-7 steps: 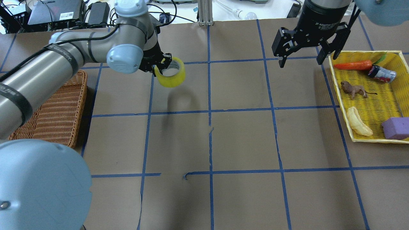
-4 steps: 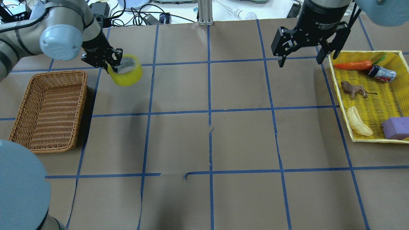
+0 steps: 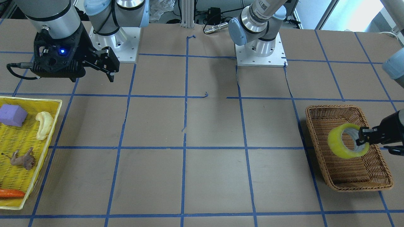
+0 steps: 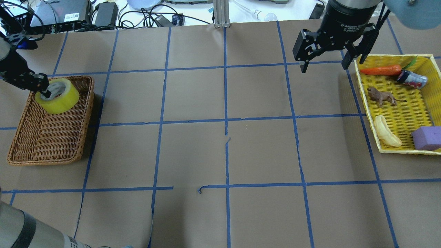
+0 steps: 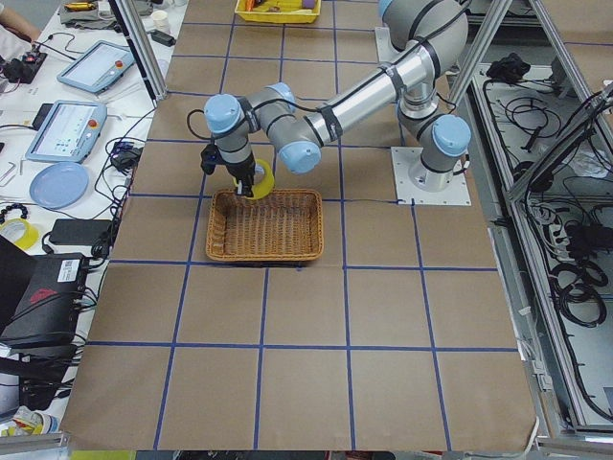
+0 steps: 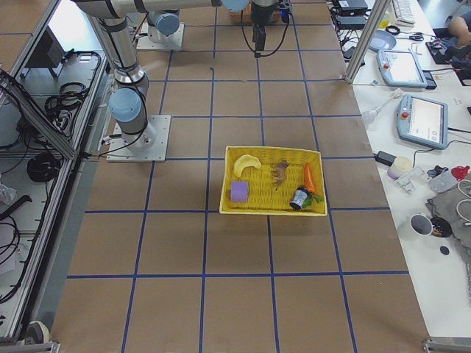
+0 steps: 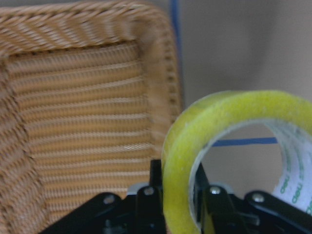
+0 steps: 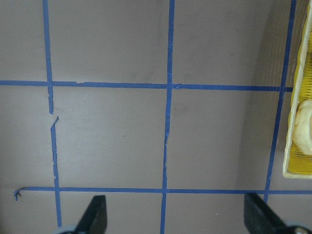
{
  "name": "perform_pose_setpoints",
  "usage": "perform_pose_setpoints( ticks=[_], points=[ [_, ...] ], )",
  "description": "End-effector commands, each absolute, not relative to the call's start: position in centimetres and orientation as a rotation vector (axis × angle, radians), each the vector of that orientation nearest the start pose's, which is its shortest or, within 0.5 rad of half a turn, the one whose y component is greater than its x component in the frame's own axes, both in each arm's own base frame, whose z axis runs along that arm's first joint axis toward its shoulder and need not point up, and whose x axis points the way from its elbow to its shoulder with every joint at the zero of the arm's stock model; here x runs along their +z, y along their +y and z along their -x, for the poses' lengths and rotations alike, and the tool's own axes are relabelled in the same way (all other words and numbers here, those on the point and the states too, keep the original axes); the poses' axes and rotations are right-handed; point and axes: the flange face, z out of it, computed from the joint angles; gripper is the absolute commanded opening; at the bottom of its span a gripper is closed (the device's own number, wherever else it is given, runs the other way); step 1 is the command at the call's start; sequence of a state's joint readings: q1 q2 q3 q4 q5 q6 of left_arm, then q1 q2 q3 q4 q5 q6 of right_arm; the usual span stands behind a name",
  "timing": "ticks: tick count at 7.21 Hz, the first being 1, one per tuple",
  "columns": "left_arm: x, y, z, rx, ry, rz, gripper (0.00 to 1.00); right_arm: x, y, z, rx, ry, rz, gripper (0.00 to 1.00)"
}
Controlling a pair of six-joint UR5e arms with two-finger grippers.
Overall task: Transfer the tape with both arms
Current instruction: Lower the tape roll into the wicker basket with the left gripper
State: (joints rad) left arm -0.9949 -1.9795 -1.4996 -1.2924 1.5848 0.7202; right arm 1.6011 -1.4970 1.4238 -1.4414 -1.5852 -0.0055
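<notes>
Overhead view, upper right: white print on the black housing (image 4: 346,20) above the right gripper (image 4: 327,65) reads "2F Adaptive"; the rest of the line is too small to make out. Overhead view, upper left: white barcode label (image 4: 70,16) on a black box (image 4: 51,12), digits illegible. Left wrist view, lower right: green lettering on the whitish inner core of the tape (image 7: 195,126), partly cut by the frame edge, reads "deli".

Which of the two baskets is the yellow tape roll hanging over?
The brown wicker basket on the robot's left. The left gripper holds the tape above it; the yellow plastic basket lies at the table's other end, near the right gripper.
</notes>
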Motion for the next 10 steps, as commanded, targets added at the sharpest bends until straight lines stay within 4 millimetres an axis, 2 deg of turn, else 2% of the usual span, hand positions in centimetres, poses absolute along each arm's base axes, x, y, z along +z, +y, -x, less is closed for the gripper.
perform_pose_setpoints(
  ticks=[1, 2, 3, 5, 7, 8, 9, 10],
  points=[
    [28.4, -58.3, -27.7, 0.064, 3.160, -0.319, 0.00, 51.0, -51.2, -14.8, 0.089, 3.151, 0.058, 1.00],
    [26.5, -56.5, -29.1, 0.075, 3.172, -0.279, 0.00, 51.0, -51.2, -14.8, 0.087, 3.151, 0.058, 1.00],
    [25.5, -55.6, -30.3, 0.055, 3.182, -0.235, 0.00, 51.0, -51.2, -14.8, 0.089, 3.151, 0.058, 1.00],
    [25.9, -56.6, -30.3, -0.006, 3.202, -0.232, 0.00, 50.9, -51.2, -14.8, 0.089, 3.151, 0.061, 1.00],
    [23.6, -57.4, -30.4, -0.052, 3.238, -0.220, 0.00, 50.9, -51.2, -14.8, 0.089, 3.151, 0.061, 1.00],
    [23.3, -57.8, -29.9, -0.054, 3.235, -0.198, 0.15, 51.0, -51.2, -14.9, 0.084, 3.151, 0.063, 1.00],
    [22.9, -59.2, -27.5, -0.058, 3.214, -0.264, 0.37, 51.0, -51.1, -15.0, 0.084, 3.151, 0.068, 1.00],
    [22.6, -59.6, -27.0, -0.063, 3.209, -0.279, 0.66, 51.0, -51.1, -15.0, 0.084, 3.151, 0.068, 1.00]
  ],
)
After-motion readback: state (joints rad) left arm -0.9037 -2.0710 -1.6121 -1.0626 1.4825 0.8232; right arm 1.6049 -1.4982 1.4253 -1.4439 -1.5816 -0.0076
